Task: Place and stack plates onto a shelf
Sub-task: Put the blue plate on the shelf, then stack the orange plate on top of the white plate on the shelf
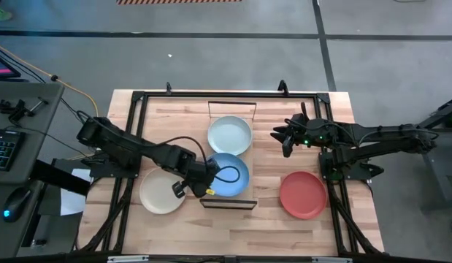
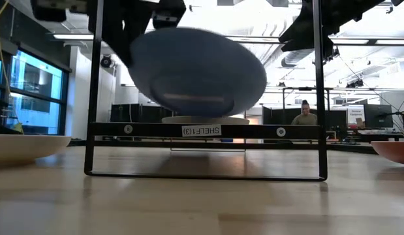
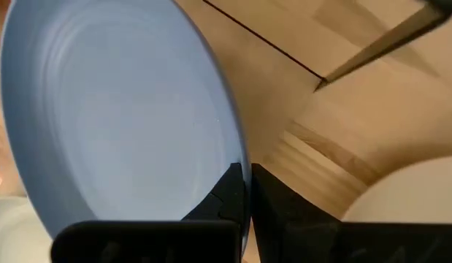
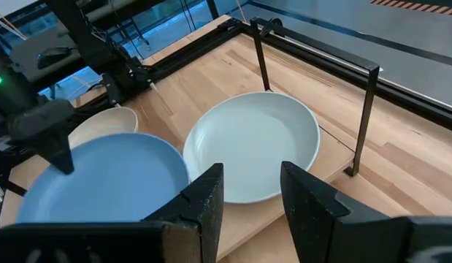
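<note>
The left claw [image 1: 198, 184] is clenched on the blue plate's [image 1: 233, 175] rim at its 9 o'clock, apparently holding it tilted above the shelf [image 1: 249, 152], the pale plate [image 1: 229, 135] lying at 12 o'clock.

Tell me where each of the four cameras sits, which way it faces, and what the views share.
High: overhead, straight down; both arms, left gripper shut on the blue plate, right gripper waiting beside the shelf.
Low: table height, level across; blue plate tilted above the shelf.
Left wrist: past its own fingers, pinching the blue plate's rim.
Right wrist: past its open fingers at the pale plate.
Shared: all four show the blue plate.
</note>
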`<action>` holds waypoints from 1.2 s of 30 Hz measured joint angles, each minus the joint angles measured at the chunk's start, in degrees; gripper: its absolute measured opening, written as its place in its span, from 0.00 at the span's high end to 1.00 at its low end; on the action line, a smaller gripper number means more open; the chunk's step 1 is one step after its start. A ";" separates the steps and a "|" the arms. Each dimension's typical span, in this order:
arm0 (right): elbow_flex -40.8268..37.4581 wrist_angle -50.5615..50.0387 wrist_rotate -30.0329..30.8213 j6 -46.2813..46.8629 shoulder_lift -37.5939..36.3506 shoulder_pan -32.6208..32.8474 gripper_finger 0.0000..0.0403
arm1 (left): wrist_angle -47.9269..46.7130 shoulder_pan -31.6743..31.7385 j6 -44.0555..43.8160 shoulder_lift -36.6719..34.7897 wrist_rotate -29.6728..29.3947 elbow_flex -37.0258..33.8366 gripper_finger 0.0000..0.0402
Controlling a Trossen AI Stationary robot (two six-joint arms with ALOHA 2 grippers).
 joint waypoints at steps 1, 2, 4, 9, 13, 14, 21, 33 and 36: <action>0.00 0.00 0.00 0.00 0.00 -0.01 0.71 | -0.12 -0.29 0.19 0.00 0.01 -0.41 1.00; 0.00 -0.02 0.00 0.00 0.00 0.00 0.71 | 0.02 -0.67 0.42 0.00 0.02 -0.76 1.00; 0.00 -0.02 0.00 -0.01 0.00 0.00 0.71 | 2.10 -1.37 1.20 -0.02 0.06 -1.53 1.00; 0.00 -0.04 0.00 0.00 0.00 0.00 0.71 | 5.03 -2.02 1.78 -0.02 0.06 -4.06 1.00; 0.00 -0.04 0.99 0.06 0.00 0.00 0.71 | 5.64 -1.98 0.76 -0.02 0.03 -4.90 0.98; 0.00 -0.04 1.50 0.15 0.00 0.00 0.71 | 5.89 -1.98 0.76 -0.02 0.06 -4.90 0.97; 0.00 -0.04 3.13 0.19 0.00 -0.02 0.71 | 11.09 -1.82 0.66 -0.02 0.36 -4.90 0.92; 0.00 -0.02 2.95 0.63 0.00 -0.02 0.71 | 9.75 -1.74 -6.11 -0.07 -0.92 -4.21 0.74; 0.00 -0.02 1.53 0.49 0.00 -0.02 0.71 | 2.15 -1.08 -10.66 -0.76 -3.66 -1.47 0.70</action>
